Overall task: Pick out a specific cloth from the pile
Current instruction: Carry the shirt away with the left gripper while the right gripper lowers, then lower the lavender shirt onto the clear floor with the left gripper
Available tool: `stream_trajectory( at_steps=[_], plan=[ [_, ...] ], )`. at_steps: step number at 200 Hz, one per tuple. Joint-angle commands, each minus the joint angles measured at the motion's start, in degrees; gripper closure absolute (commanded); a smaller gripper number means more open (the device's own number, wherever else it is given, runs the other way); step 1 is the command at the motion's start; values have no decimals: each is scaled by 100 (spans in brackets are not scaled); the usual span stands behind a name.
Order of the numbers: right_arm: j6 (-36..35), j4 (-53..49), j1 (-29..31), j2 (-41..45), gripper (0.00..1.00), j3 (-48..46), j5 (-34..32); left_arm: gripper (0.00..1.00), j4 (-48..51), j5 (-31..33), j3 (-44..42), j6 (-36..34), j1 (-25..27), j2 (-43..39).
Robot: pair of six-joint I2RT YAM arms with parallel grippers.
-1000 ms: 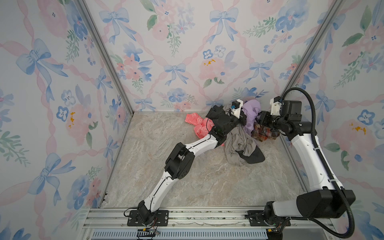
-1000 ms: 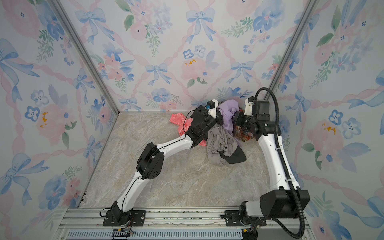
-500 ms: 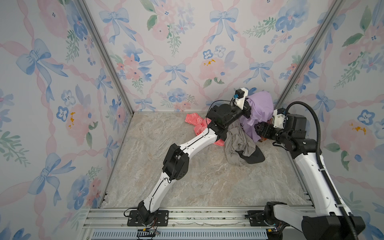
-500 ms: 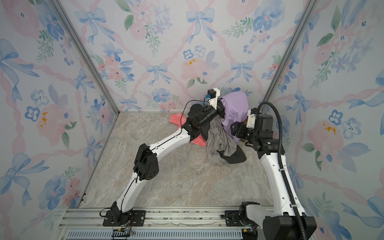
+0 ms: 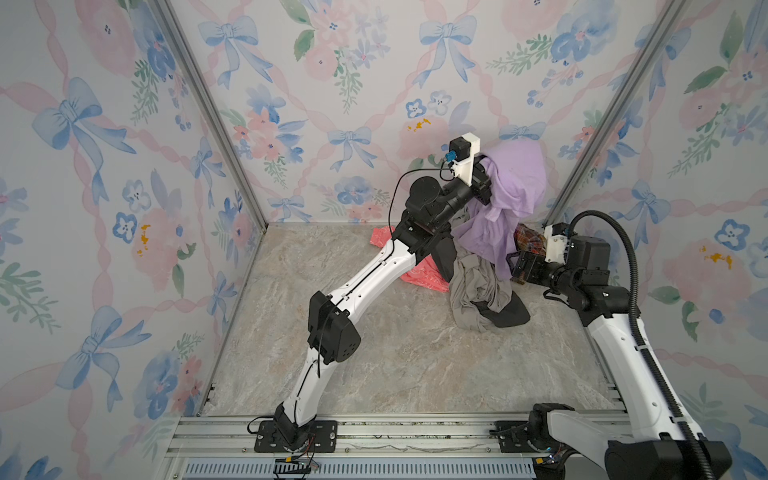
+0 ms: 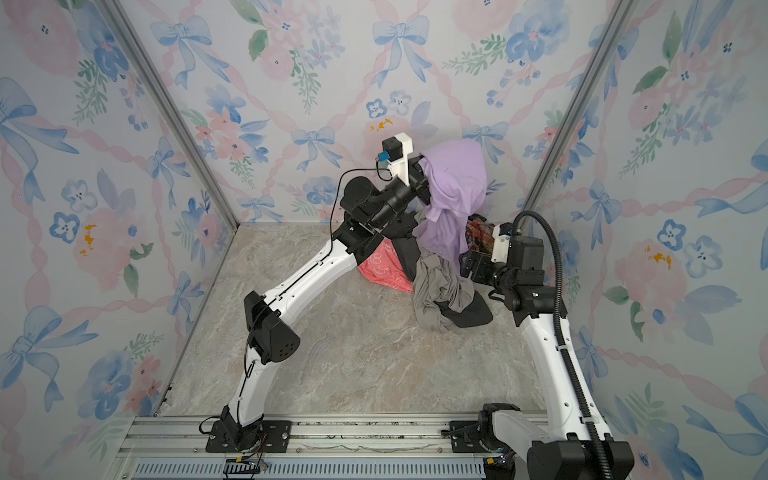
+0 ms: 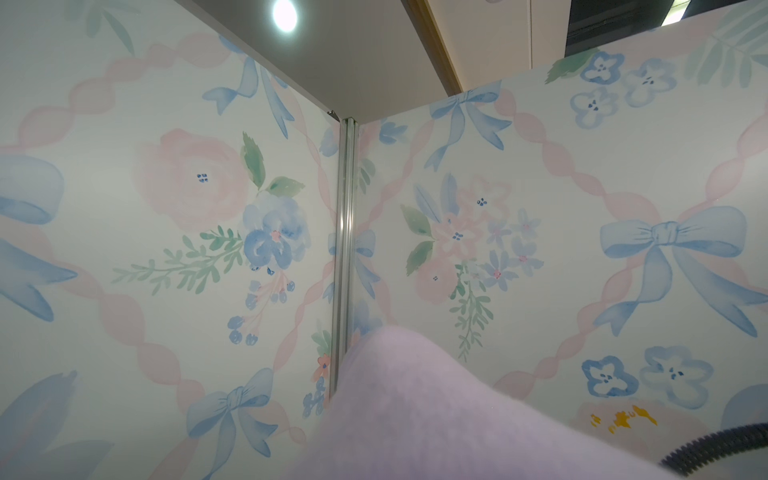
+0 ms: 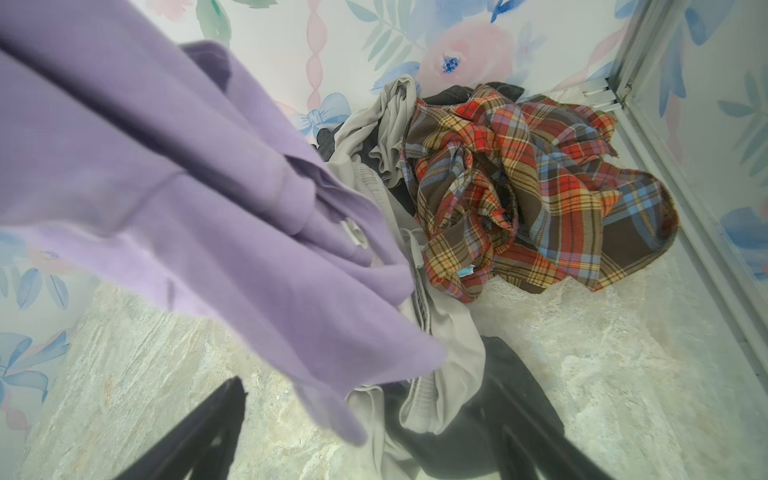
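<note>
The lavender cloth (image 5: 515, 187) (image 6: 457, 178) hangs in the air by the back wall, its lower end trailing onto the pile (image 5: 478, 291). My left gripper (image 5: 480, 185) (image 6: 422, 183) is raised and shut on the cloth, with its fingers buried in the fabric. In the left wrist view a blurred lavender fold of the cloth (image 7: 415, 415) shows in the lower part, below the flowered walls. My right gripper (image 5: 519, 268) (image 6: 469, 266) (image 8: 374, 440) is low beside the pile. It is open and holds nothing, and the cloth's hanging tip (image 8: 332, 395) dangles between and in front of its fingers.
The pile holds a beige-grey garment (image 5: 473, 291), a black one (image 5: 507, 316), a red-orange plaid shirt (image 5: 530, 241) (image 8: 519, 187) and a coral-pink printed cloth (image 5: 419, 276). It lies near the back right corner post (image 5: 582, 166). Flowered walls close three sides.
My left gripper has risen toward the back wall, lifting the lavender cloth off the pile. My right gripper has opened and drawn back toward the front, lower.
</note>
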State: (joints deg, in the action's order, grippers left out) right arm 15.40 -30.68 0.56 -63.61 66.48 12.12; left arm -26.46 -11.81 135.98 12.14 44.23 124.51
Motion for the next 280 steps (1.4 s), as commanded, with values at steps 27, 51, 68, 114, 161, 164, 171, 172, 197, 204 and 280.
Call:
stream_trajectory(
  at_steps=[27,51,68,114,161,164,171,172,197,204,280],
  plan=[
    [-242,80,479,-13,7,14,-312,100,842,-93,174,-346,-488,-921],
    [-332,126,829,-71,7,24,-459,100,1441,-140,-40,-493,-785,-1302],
    [-386,229,1135,-125,7,-10,-575,100,1457,-213,-681,-376,-1045,-1703],
    [-607,415,2005,-446,7,49,-826,100,1473,-14,-2334,-238,-1752,-2759],
    [-619,645,2584,-820,6,101,-993,100,1392,142,-3599,47,-2647,-3429],
    [-617,656,2614,-846,6,98,-1000,100,1392,141,-3664,72,-2714,-3465],
    [-613,689,2670,-894,6,110,-1009,100,1381,204,-3814,95,-2856,-3531],
    [-615,692,2682,-905,6,111,-1014,100,1380,218,-3837,95,-2879,-3543],
    [-604,751,2901,-1079,6,167,-1075,100,1390,361,-4275,190,-3433,-3764],
    [-602,764,2951,-1119,6,188,-1094,100,1391,385,-4401,236,-3586,-3822],
    [-619,980,3187,-1414,6,276,-1071,100,1227,70,-5281,719,-4977,-4032]
  ],
)
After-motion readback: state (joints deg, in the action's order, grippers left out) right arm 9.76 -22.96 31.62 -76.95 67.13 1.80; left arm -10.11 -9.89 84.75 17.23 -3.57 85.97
